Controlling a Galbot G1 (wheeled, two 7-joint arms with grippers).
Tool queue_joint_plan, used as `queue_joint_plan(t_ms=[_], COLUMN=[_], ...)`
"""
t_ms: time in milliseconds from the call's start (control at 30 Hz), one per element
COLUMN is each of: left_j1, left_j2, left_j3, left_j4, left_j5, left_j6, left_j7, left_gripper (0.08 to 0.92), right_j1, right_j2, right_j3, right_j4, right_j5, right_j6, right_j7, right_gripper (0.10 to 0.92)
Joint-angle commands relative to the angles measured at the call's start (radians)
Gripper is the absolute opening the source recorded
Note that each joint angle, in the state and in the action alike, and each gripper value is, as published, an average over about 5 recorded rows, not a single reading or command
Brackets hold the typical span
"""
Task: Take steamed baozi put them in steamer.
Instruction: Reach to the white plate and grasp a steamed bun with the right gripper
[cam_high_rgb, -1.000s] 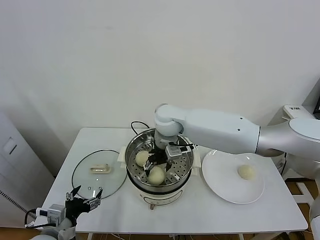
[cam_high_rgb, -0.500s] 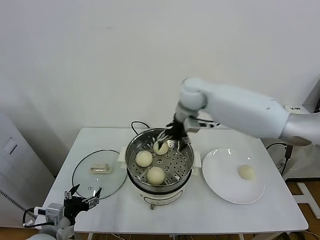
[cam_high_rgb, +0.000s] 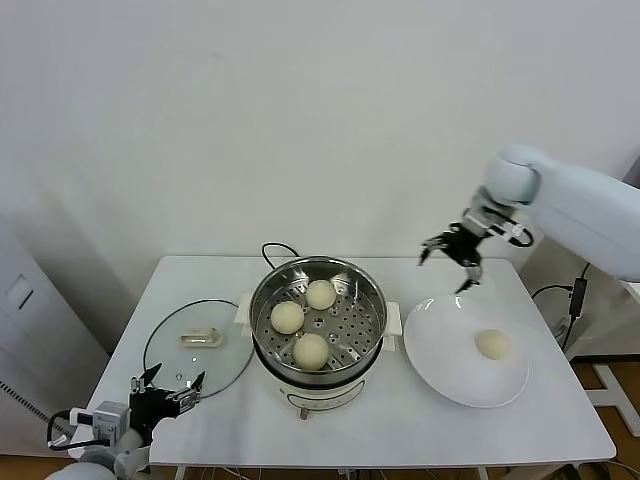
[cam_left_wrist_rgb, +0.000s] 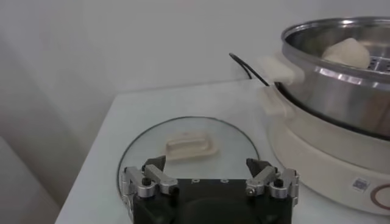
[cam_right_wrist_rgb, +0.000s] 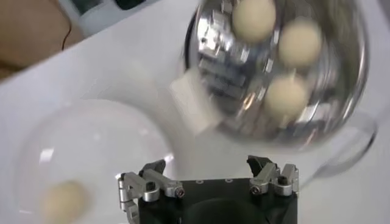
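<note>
The steel steamer (cam_high_rgb: 262, 300) stands mid-table on its white base. Three cream baozi lie inside it: one at the back (cam_high_rgb: 320, 294), one at the left (cam_high_rgb: 287, 317), one at the front (cam_high_rgb: 311, 351). They show in the right wrist view too (cam_right_wrist_rgb: 286, 94). A fourth baozi (cam_high_rgb: 491, 344) lies on the white plate (cam_high_rgb: 440, 365) to the right and shows in the right wrist view (cam_right_wrist_rgb: 63, 201). My right gripper (cam_high_rgb: 452, 258) is open and empty in the air above the plate's far edge. My left gripper (cam_high_rgb: 167, 385) is open and empty, low at the table's front left by the lid.
The flat glass lid (cam_high_rgb: 198, 345) lies left of the steamer, its handle up (cam_left_wrist_rgb: 189, 147). A black cord (cam_high_rgb: 272, 249) runs behind the steamer. The steamer's side handle (cam_left_wrist_rgb: 279, 68) shows in the left wrist view. A wall stands behind the table.
My right gripper let go of a baozi at the back of the steamer, rose out of it and swung right, to above the plate. The left arm stayed put.
</note>
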Motion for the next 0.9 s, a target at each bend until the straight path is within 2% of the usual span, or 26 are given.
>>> queue_joint_plan(t_ms=[33,900], left_j1=[-0.023,-0.012], left_j2=[0.004,0.004], left_j3=[0.01,0.001], left_j4=[0.002,-0.008], left_j5=[-0.008,-0.009], left_j6=[0.004,0.006], left_j7=[0.0,0.002], left_gripper=[0.823,0.823], right_j1=[-0.103,-0.477], right_j2=[-0.133,0.002], right_j3=[0.049,0.357], right_j4=[-0.161,-0.349], right_j5=[-0.009,-0.223], right_j6=[-0.128,-0.105], right_j7=[-0.002,0.13], right_gripper=[0.823,0.823])
